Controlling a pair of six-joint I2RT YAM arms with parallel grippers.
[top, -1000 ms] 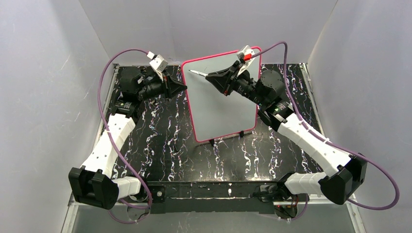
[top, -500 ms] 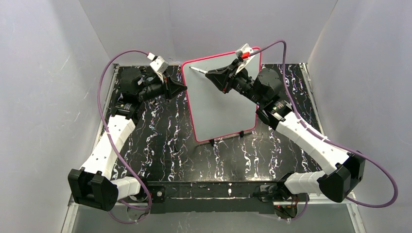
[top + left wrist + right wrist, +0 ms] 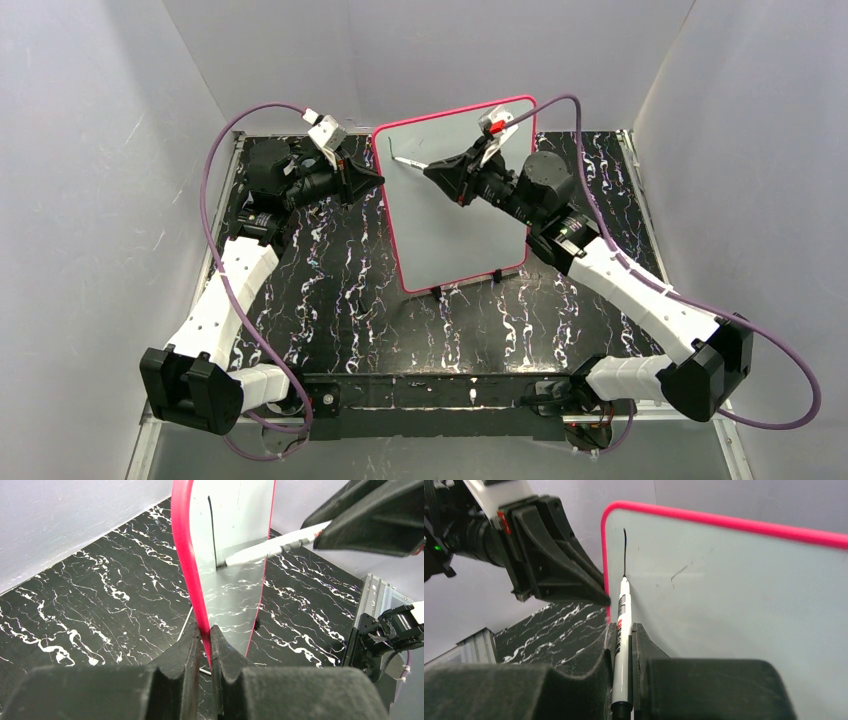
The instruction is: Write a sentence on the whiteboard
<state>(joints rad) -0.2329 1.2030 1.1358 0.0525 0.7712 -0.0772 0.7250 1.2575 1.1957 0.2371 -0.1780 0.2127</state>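
The big white board with a pink-red frame stands up in the middle of the black streaky table. The left claw pinches its left edge. The right claw squeezes a white marker pen, tip touching the board under one thin dark line.

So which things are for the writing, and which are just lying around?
For the job: whiteboard, marker, black stroke, left gripper clamping the whiteboard, right gripper holding the marker.
Just there: marbled table, purple cables.
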